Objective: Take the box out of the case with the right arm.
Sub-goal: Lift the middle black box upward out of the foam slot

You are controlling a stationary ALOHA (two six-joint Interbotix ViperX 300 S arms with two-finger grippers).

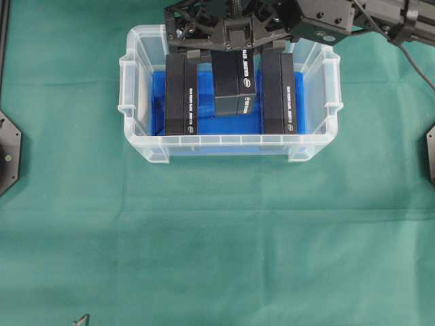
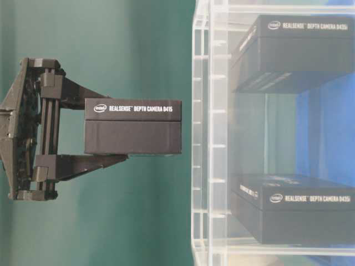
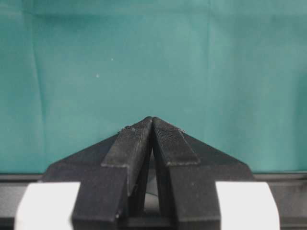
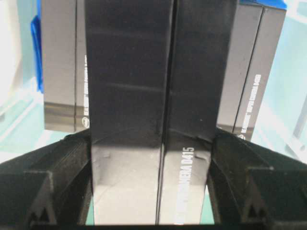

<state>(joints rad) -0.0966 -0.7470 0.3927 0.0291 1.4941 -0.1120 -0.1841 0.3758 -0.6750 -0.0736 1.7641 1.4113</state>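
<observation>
Green cloth covers the desk [image 1: 204,258]. Right arm [image 1: 353,17] reaches in from top right, its truss-frame end effector [image 1: 234,51] clamped on a matte black rectangular box [image 1: 234,85], held above the clear plastic case [image 1: 136,146]. Two more black boxes [image 1: 182,95] stay inside on blue lining. Left end effector [image 3: 152,125] fingers pressed together, empty

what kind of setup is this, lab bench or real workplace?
Most likely a lab test bench. A plain green cloth covers the table, and the only props are a clear plastic case holding Intel RealSense camera boxes. The right gripper holds one such box clear of it.
</observation>
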